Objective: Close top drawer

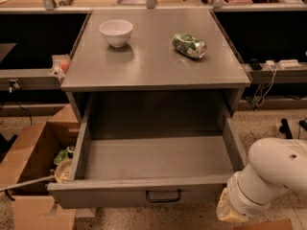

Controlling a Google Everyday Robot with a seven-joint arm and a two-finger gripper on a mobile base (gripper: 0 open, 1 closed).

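Speckled floor (pixel 268 123), a grey cabinet (pixel 153 66) against a dark workbench, and its top drawer (pixel 96 196) standing wide open.

On the cabinet's flat top a white bowl (pixel 116 32) is sitting toward the back left and a green can (pixel 189 45) is lying on its side toward the back right, the two well apart. Below them the top drawer is hanging pulled far out toward me, its dark handle (pixel 163 196) showing at the centre of the front panel. An open cardboard box (pixel 26 159) is sitting on the floor just beside the drawer's left wall. The robot's white arm (pixel 276 174) is reaching in from the lower right, and the gripper (pixel 229 213) is sitting at its end, just beside the drawer's front right corner and mostly out of sight; it is standing partly open, but I cannot tell whether it is gripping anything.
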